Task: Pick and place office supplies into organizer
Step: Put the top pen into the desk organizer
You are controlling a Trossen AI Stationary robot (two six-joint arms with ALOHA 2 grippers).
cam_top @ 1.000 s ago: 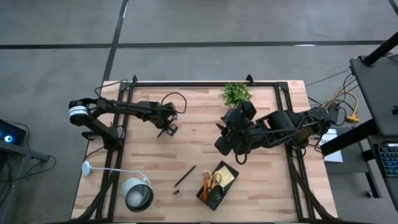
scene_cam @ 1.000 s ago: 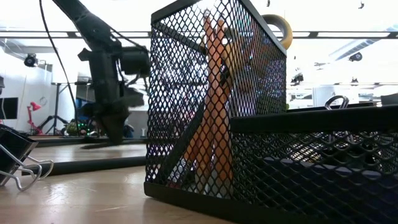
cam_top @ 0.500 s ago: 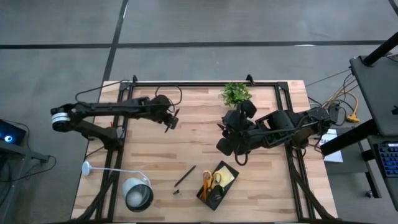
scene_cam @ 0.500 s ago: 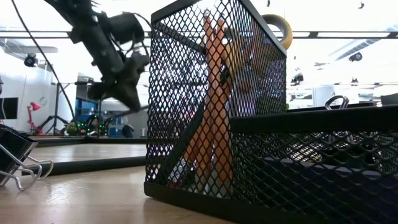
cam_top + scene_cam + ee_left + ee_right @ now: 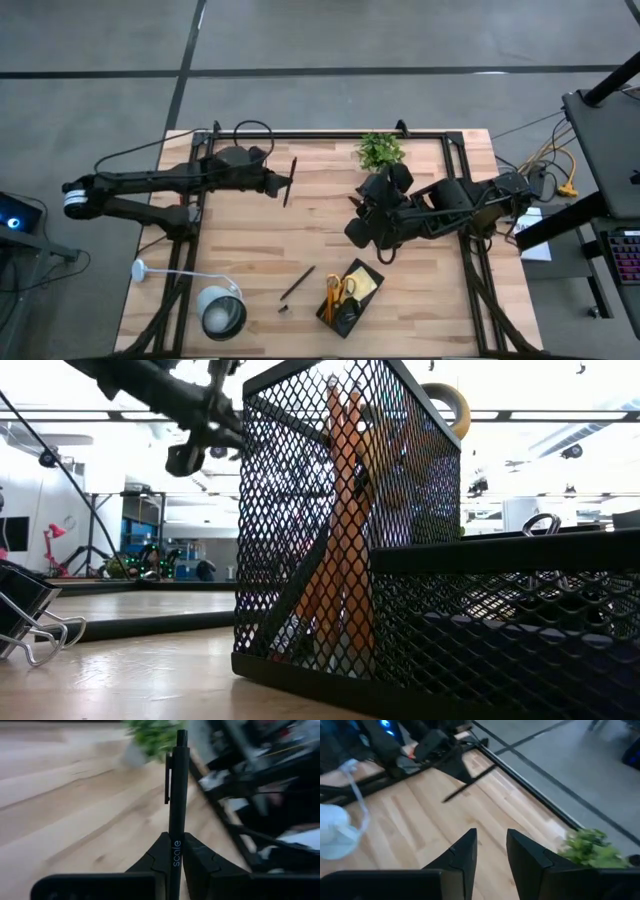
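My left gripper (image 5: 283, 183) hangs over the far middle of the table, shut on a black pen (image 5: 290, 182) whose clip end (image 5: 169, 775) points away from the wrist camera. My right gripper (image 5: 491, 845) waits open near the table's middle (image 5: 362, 232), touching nothing. The black mesh organizer (image 5: 350, 295) stands by the near edge with yellow-handled scissors (image 5: 334, 290), orange pencils (image 5: 345, 540) and a yellow sticky pad (image 5: 364, 285) inside. A second black pen (image 5: 297, 283) and a tiny dark piece (image 5: 283, 309) lie flat on the wood to its left. A binder clip (image 5: 30, 622) lies on the table. My left gripper pinches the pen's barrel (image 5: 175, 851), below the clip, between its two fingers (image 5: 197, 857). The fingers come about level from the table's left and lie across the pen. The pen is lifted clear of the table, running roughly from near to far.
A small green potted plant (image 5: 378, 151) stands at the far edge, between the arms. A round silver-white lamp (image 5: 222, 312) sits at the near left corner. Bare wood lies between the grippers and the organizer.
My left gripper has risen from near the table top and moved toward the far and right edges, tipping from pointing down to about level. The pen has come up with it.
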